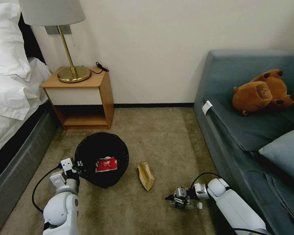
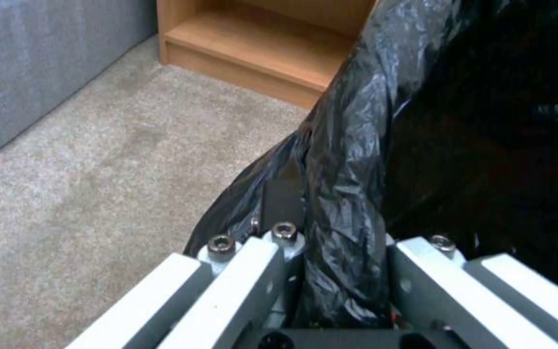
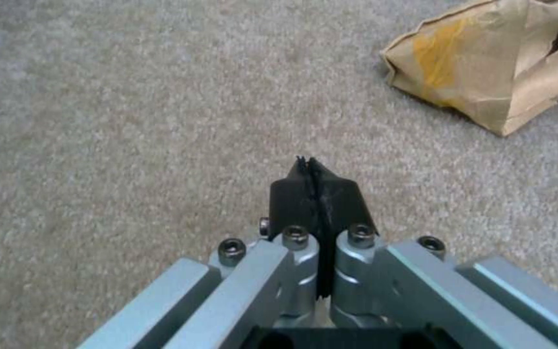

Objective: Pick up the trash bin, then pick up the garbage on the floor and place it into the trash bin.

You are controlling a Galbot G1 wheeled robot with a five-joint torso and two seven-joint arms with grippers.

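Our left gripper (image 1: 77, 164) pinches the near-left rim of the trash bin (image 1: 101, 159), on the carpet near the nightstand (image 1: 78, 98). Its black bag feels thin and slippery, so we hold rim and bag together. A red wrapper (image 1: 106, 164) lies inside. Our right gripper (image 1: 170, 197) is closed and empty, just above a small, light bottle (image 1: 191, 205). The soft brown packet (image 1: 146, 175) lies between.

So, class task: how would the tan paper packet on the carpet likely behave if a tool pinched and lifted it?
The tan paper packet looks creased and thin, so probably light and floppy. It lies flat on the carpet, unlikely to roll, and may crumple.
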